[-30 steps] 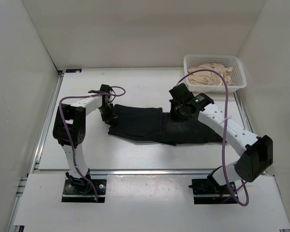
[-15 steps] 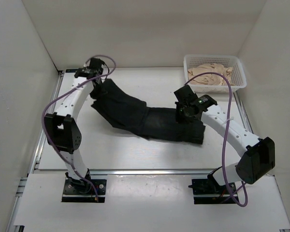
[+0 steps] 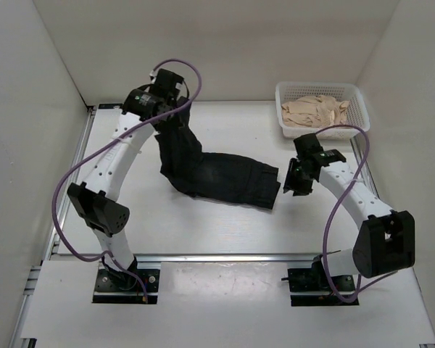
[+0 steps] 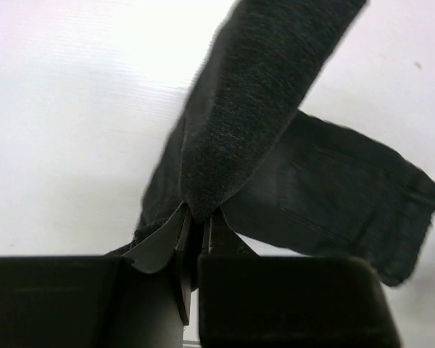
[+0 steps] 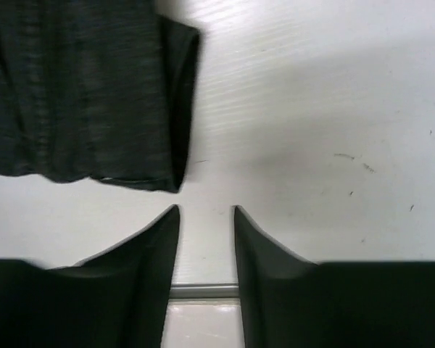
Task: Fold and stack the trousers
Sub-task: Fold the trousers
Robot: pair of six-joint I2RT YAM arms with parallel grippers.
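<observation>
Trousers (image 3: 225, 177) end just ahead and left of the right gripper (image 5: 206, 217), whose jaws stand apart with nothing between them, low over the bare table (image 3: 203, 225). From that folded end the black cloth runs off left and rises to the left gripper (image 4: 196, 228), clamped on 1 bunched edge. Beyond the right gripper, a white basket (image 3: 322, 133) holds beige cloth (image 3: 315, 110).
</observation>
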